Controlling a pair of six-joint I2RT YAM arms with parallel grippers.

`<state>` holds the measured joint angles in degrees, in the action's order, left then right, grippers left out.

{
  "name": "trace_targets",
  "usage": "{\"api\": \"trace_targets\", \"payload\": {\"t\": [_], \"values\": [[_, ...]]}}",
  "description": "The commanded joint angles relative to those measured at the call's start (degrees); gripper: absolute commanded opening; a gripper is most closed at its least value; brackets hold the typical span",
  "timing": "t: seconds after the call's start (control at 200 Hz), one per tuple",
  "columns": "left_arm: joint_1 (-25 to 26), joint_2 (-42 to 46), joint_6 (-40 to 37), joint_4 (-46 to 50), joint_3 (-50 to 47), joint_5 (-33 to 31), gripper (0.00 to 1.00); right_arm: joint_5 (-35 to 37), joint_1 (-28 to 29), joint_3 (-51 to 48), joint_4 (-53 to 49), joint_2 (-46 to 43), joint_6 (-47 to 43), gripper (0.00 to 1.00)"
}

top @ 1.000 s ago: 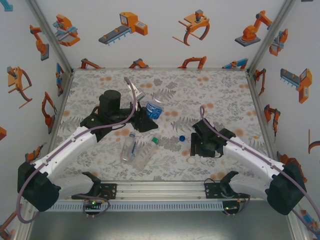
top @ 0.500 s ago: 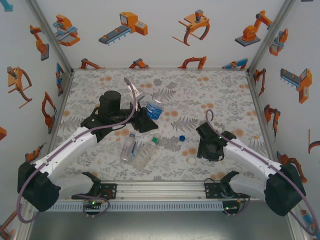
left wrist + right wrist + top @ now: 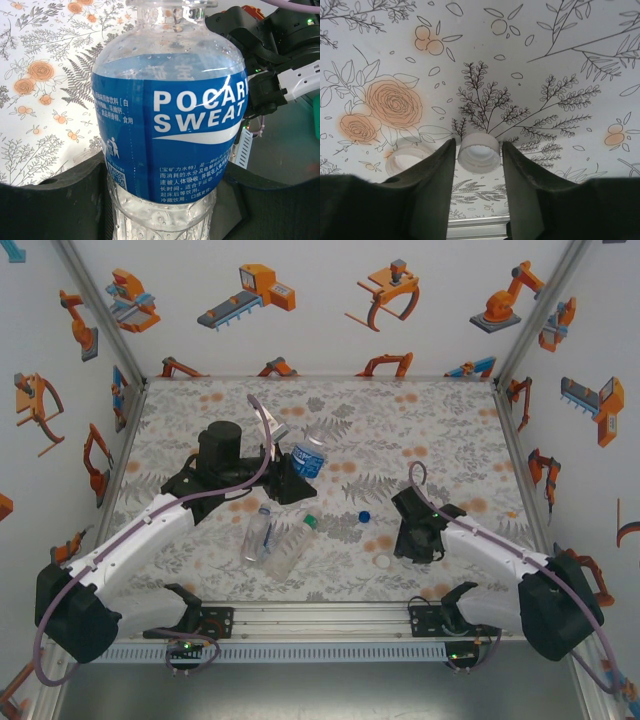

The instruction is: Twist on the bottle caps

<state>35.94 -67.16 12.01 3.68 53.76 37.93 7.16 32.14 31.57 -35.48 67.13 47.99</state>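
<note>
**Both arms reach inward, each gripper closed on an item.**

The left arm [image 3: 150,530] runs from the lower left of the overhead frame up toward centre. The left gripper [image 3: 292,478] has its fingers [image 3: 65,200] clamped on either side of the lower body of the Pocari Sweat bottle [image 3: 170,125]. The right arm [image 3: 490,552] runs from the lower right to right of centre, with its wrist pitched down. The right gripper [image 3: 479,165] is narrowed onto a white cap [image 3: 479,152], one finger against each side.

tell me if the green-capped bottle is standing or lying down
Lying down: the top view shows the green-capped bottle on its side on the table, alongside another clear bottle.
</note>
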Motion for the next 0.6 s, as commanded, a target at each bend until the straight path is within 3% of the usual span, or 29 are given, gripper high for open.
{"api": "trace_targets", "payload": {"t": [0.0,0.32,0.596], "values": [[-0.31,0.36,0.65,-0.66,0.27,0.29,0.0,1.51,-0.41,0.02,0.92,0.98,-0.95,0.36],[-0.27,2.18,-0.31,1.86,0.14,-1.0,0.0,2.31,0.6,7.68,-0.97,4.92,-4.29,0.33],[-0.35,6.3,-0.97,3.38,-1.67,-5.97,0.0,3.71,11.31,20.44,-1.62,15.21,-4.26,0.33]]}}
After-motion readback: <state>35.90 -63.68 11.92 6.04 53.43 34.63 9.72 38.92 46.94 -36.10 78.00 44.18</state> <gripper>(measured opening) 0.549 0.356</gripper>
